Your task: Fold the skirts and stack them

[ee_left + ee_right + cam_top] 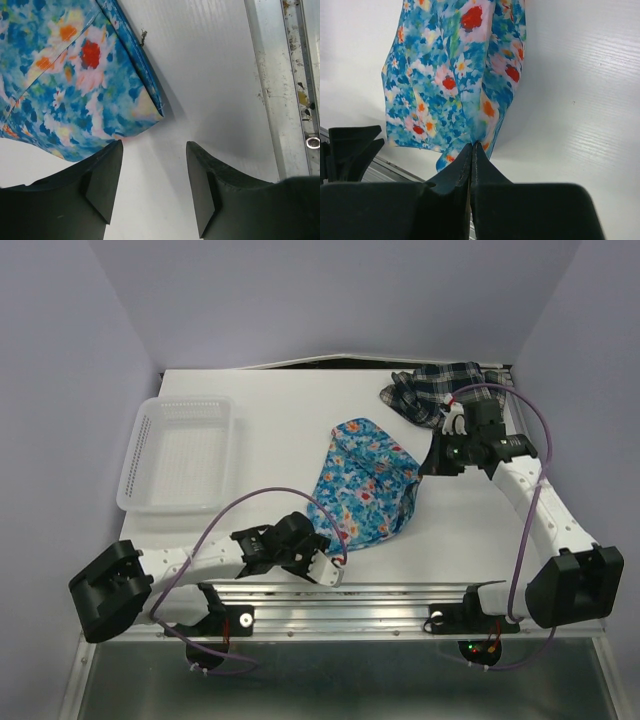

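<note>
The bright blue floral skirt [365,485] lies mid-table, partly bunched. The plaid skirt [435,390] lies crumpled at the back right corner. My right gripper [436,462] is shut on the floral skirt's right edge; in the right wrist view the closed tips [471,148] pinch the cloth [455,75], which hangs away from them. My left gripper [328,562] sits at the skirt's near corner. In the left wrist view it [154,150] is open and empty, with the skirt's corner [75,75] just ahead of its left finger [102,175].
A white lattice basket [150,495] stands at the left of the table. A metal rail [400,595] runs along the near edge, also in the left wrist view [295,85]. Purple walls close in the back and sides.
</note>
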{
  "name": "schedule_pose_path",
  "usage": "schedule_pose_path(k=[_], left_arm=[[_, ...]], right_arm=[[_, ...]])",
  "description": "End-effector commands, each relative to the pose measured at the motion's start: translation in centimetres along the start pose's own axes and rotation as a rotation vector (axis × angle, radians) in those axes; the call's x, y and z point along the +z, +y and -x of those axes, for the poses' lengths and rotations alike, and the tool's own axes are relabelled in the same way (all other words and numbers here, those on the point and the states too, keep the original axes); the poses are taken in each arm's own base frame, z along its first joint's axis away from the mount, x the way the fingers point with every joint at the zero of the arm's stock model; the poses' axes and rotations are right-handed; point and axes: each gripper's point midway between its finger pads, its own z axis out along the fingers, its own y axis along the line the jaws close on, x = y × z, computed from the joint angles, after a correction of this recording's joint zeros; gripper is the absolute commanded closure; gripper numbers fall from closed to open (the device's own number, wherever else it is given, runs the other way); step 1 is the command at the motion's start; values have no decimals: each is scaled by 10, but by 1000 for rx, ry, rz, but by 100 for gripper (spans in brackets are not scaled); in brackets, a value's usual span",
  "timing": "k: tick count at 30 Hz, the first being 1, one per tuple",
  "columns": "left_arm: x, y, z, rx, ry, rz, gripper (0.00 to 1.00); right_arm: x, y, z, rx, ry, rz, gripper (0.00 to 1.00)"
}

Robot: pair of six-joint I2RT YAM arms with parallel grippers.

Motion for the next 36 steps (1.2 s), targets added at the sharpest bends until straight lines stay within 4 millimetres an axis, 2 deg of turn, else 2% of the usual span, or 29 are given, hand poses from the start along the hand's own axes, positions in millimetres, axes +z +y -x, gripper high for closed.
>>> schedule_pose_path(k=[1, 10, 25, 30, 33, 34, 36], left_arm=[[-5, 25, 13, 54, -53, 159, 35], [6, 32, 21, 119, -79, 155, 44], [13, 38, 32, 131, -139, 184, 50], [13, 39, 35, 139, -156, 190, 67], [10, 39, 33, 109, -147, 197, 89], [9, 39, 32, 83, -141, 196, 100], [3, 46, 33, -36, -154, 207, 100]], right_arm=[[0, 3, 14, 13, -47, 31, 99], [-1, 3, 21, 53, -53, 62, 99], [-3, -3, 34, 88, -87, 72, 99], [-5, -2, 38, 91, -94, 84, 99], [-7, -5, 43, 96, -109, 78, 99], [-8, -4, 47, 91, -120, 83, 99], [-9, -5, 53, 97, -140, 83, 99]])
